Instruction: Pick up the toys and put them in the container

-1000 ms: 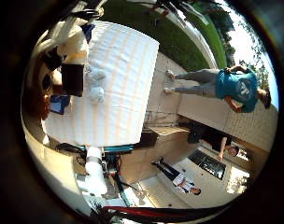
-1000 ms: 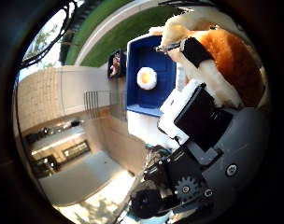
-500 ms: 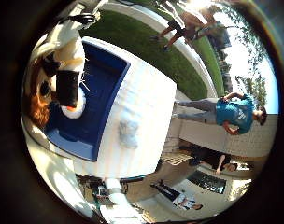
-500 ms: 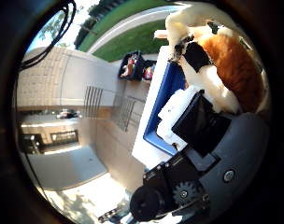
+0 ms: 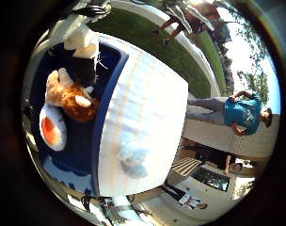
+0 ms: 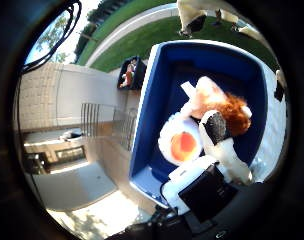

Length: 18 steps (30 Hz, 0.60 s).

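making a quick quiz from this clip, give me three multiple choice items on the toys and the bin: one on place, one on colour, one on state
1. Where does the fried egg toy lie?
A. on the striped tablecloth
B. in the container
C. on the grass

2. What colour is the container?
A. blue
B. red
C. white

3. What is the state of the pale blue plush toy?
A. in the container
C. held in the hand
B. lying loose on the tablecloth

Answers:
1 B, the egg rests on the container's floor beside the orange-maned plush toy.
2 A, its walls and floor are dark blue.
3 B, it sits on the cloth outside the container, with nothing touching it.
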Each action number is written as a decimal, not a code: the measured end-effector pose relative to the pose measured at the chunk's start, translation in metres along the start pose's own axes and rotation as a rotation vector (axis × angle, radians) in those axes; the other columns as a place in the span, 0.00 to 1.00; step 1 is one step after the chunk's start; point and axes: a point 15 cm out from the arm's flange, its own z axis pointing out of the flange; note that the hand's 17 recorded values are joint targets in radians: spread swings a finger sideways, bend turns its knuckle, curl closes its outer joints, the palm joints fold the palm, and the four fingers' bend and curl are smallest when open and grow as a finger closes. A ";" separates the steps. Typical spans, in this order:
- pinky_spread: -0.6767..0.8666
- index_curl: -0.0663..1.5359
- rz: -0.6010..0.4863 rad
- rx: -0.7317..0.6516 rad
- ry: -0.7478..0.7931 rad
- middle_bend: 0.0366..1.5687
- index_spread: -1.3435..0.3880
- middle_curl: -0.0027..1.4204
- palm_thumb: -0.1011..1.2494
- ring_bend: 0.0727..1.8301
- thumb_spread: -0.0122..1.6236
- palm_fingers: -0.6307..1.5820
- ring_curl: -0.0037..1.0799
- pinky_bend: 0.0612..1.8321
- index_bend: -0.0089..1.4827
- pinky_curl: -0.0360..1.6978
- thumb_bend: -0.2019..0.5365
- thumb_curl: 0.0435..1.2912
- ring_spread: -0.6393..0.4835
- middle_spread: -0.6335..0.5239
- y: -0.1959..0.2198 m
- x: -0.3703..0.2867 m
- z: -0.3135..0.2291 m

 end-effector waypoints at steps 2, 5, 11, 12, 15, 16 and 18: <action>0.73 0.43 0.003 0.011 -0.034 0.09 0.48 0.33 0.62 0.31 0.72 0.21 0.32 0.54 0.11 0.38 0.23 0.38 0.82 0.58 0.003 0.001 -0.011; 0.75 0.38 0.004 0.032 -0.068 0.07 0.50 0.30 0.61 0.28 0.72 0.23 0.29 0.49 0.10 0.35 0.24 0.36 0.84 0.60 0.019 0.006 -0.045; 0.76 0.31 0.006 0.026 -0.083 0.09 0.56 0.27 0.59 0.26 0.72 0.26 0.28 0.42 0.09 0.30 0.23 0.34 0.84 0.64 0.080 0.012 -0.107; 0.76 0.30 0.010 0.020 -0.084 0.10 0.57 0.26 0.59 0.26 0.72 0.26 0.28 0.42 0.09 0.30 0.23 0.34 0.84 0.64 0.091 0.015 -0.112; 0.76 0.29 0.038 0.007 -0.081 0.10 0.61 0.26 0.58 0.26 0.72 0.28 0.29 0.40 0.10 0.28 0.23 0.33 0.85 0.65 0.131 0.026 -0.122; 0.76 0.28 0.056 -0.002 -0.081 0.10 0.62 0.26 0.57 0.27 0.72 0.29 0.29 0.40 0.10 0.28 0.23 0.33 0.85 0.65 0.145 0.031 -0.120; 0.76 0.27 0.084 -0.014 -0.082 0.10 0.64 0.26 0.57 0.27 0.72 0.30 0.29 0.40 0.10 0.27 0.23 0.33 0.85 0.65 0.169 0.044 -0.115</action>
